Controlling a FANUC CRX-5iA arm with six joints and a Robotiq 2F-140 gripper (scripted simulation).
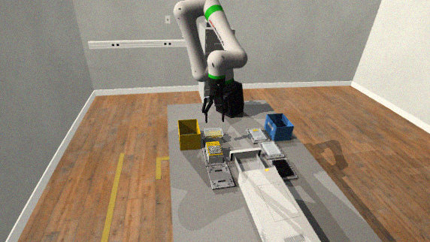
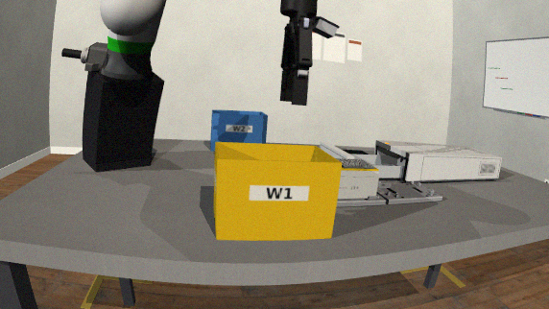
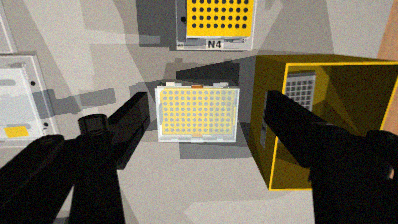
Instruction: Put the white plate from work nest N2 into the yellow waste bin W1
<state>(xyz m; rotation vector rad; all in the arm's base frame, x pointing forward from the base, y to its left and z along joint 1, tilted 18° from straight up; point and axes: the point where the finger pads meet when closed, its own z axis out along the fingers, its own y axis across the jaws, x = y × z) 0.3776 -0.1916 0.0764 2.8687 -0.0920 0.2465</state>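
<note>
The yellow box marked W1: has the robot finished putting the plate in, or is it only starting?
Looks done: a white gridded plate lies inside yellow bin W1, which stands upright on the bench. The gripper is open, holding nothing, high above a yellow-welled plate. Nothing obvious remains.

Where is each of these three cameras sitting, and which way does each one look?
Top: high above the bench's far end, looking down its length at the arm and open gripper.
Exterior: beside the bench at table height, facing the yellow bin; the gripper hangs above.
Wrist: on the arm's end, looking straight down; both fingers frame a yellow plate.
Shared: the yellow bin appears in all three views.
</note>
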